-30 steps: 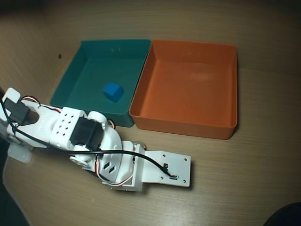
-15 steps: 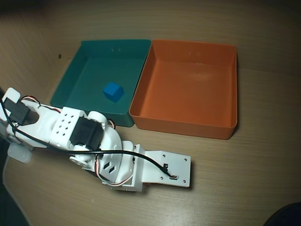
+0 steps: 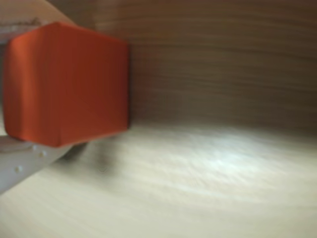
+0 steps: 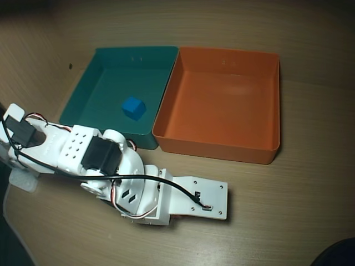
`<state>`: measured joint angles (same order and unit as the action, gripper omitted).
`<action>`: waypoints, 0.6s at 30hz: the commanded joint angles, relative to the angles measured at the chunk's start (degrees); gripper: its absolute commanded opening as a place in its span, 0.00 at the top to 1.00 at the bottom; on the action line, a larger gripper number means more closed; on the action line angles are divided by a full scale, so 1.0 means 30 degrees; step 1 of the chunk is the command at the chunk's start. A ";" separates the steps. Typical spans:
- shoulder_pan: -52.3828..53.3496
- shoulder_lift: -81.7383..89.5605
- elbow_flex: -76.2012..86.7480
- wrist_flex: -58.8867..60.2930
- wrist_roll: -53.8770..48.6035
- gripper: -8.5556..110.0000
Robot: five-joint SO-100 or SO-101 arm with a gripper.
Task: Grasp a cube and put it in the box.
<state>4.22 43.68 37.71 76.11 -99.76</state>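
A: Wood-grain tabletop is seen; on it the shallow square orange plastic box, walls upright, is set touching a teal box of like size.

B: Confirmed. The cube, matte orange and plain-faced, is shown only in the wrist view, held between the pale pincer jaws just above the tabletop; overhead it is hidden under the white arm.

A: A small blue cube is noted in the teal box.

Dim warm overhead view with dark corners, blurred wrist view, pale glare on the table

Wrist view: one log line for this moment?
cube: between gripper fingers, above table | box: empty | blue cube: in teal box
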 commanded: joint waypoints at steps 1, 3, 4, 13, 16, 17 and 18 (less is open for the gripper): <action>0.0205 0.1729 -0.3281 -0.0234 -0.0117 0.98; 0.0205 0.1875 -0.4541 -0.0234 0.0029 0.98; 0.0146 0.1875 -0.5156 -0.0234 0.0088 0.98; -0.1816 0.1934 -0.8672 -0.0205 0.0176 0.98; -0.2871 0.2754 -0.8730 -0.0205 0.0176 0.98; -0.3223 0.3135 -0.8701 -0.0205 0.0176 0.98; -0.3516 0.3545 -0.8643 -0.0205 0.0205 0.98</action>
<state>-4.22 44.47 16.44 76.11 -99.76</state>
